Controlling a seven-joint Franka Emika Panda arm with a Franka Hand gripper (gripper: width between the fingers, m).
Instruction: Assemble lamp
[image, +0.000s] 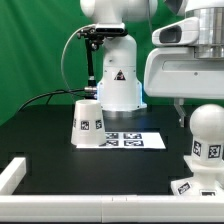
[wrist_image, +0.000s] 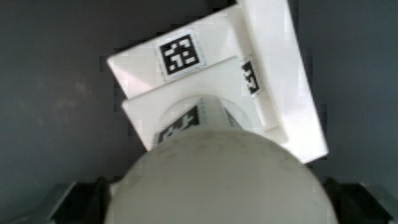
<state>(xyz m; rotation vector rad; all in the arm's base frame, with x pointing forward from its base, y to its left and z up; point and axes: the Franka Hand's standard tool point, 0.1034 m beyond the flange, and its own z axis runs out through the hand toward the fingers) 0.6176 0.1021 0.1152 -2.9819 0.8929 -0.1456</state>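
The rounded white bulb (image: 207, 132) stands upright on the angular base (image: 192, 186) at the exterior view's right front. My gripper (image: 204, 112) hangs over it with a finger on each side of the bulb's top. The one finger that shows presses against the bulb, so the jaws are closed on it. In the wrist view the bulb (wrist_image: 222, 178) fills the space between the dark fingers (wrist_image: 80, 203) of the gripper (wrist_image: 217, 206), with the tagged base (wrist_image: 196, 60) beneath. The tapered cone shade (image: 87, 122) stands alone further to the exterior view's left.
The marker board (image: 133, 140) lies flat beside the shade. The big white robot pedestal (image: 118, 85) stands behind it, with a black cable on its left. A white rail (image: 20, 172) borders the table's front and left edges.
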